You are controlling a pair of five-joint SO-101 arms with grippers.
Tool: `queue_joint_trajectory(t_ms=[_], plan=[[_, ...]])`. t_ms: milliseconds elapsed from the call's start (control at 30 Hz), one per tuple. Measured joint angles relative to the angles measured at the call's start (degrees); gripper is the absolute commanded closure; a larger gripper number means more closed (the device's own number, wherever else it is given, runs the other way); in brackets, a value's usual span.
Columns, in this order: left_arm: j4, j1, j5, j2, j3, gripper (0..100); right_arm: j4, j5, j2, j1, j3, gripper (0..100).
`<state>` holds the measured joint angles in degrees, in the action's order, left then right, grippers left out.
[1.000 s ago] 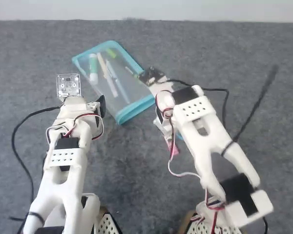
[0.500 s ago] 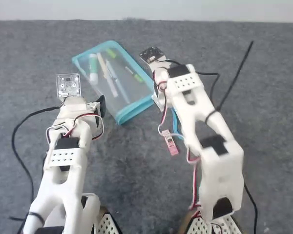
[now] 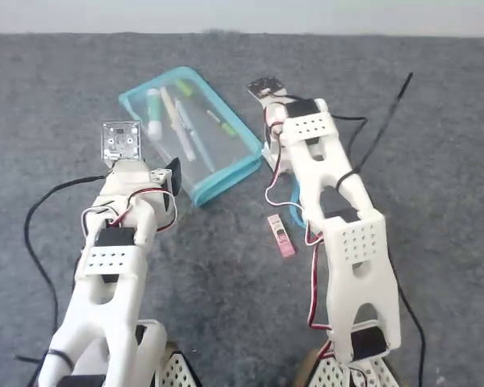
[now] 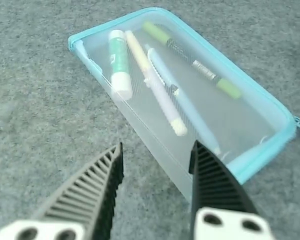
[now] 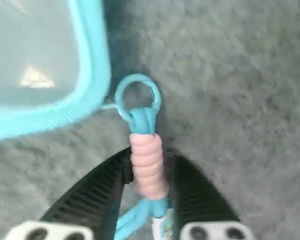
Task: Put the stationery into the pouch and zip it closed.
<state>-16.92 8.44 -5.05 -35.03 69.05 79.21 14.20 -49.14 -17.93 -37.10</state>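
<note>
Your pouch (image 3: 195, 133) lies flat on the grey bench (image 3: 436, 97), toward the far edge and left of the middle, set at a slant. Through its clear wall you can see a glue stick (image 4: 119, 65), a yellow pen (image 4: 150, 80), a pale blue pen (image 4: 185, 110) and a green pen (image 4: 195, 62), all lying inside. Whether the zip is drawn shut, you cannot tell.

Your left gripper (image 4: 157, 150) hangs just off the pouch's near long side. Its fingers (image 4: 102, 175) are partly open with nothing between them. The pouch's edge lies just past the fingertips, and the bare bench lies under the gap.

Your right gripper (image 5: 147, 165) sits at the pouch's corner nearest the bench's right edge. Its fingers (image 5: 190, 190) are drawn in narrow and pinch the pink bead (image 5: 146, 150) threaded on the teal cord (image 5: 141, 120) of the zip pull. The ring (image 5: 121, 107) of that pull lies just beyond the fingertips, joined to the pouch's teal trim.

A small pink object (image 3: 281, 235) lies on the bench beside the right arm, on the near side of the pouch and apart from it.
</note>
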Motion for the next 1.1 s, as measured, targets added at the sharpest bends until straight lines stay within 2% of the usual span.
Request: queue_joint_trajectory(t_ms=[200, 533, 700, 867, 1000, 1100], plan=[[0.0, 0.0, 0.0, 0.0, 0.09, 79, 5.54, -1.32, 4.22, 2.2, 0.0, 99.1], [0.0, 0.0, 1.32, 0.0, 0.09, 79, 16.0, -1.32, 22.95, 2.81, 0.0, 99.1], [-1.32, 0.0, 4.84, 0.0, 0.62, 71, 20.4, -1.32, 33.14, -0.18, 0.0, 99.1], [-14.15, -0.35, 5.27, -7.91, 0.35, 69, 21.1, -1.32, 40.88, -5.63, 1.14, 99.1], [-24.88, -0.44, 5.27, -21.89, 0.35, 69, 21.1, -1.32, 44.92, -7.38, 4.84, 99.1], [-29.1, -0.44, 5.27, -31.82, 0.35, 69, 21.1, -1.32, 48.26, -8.44, 6.86, 99.1]])
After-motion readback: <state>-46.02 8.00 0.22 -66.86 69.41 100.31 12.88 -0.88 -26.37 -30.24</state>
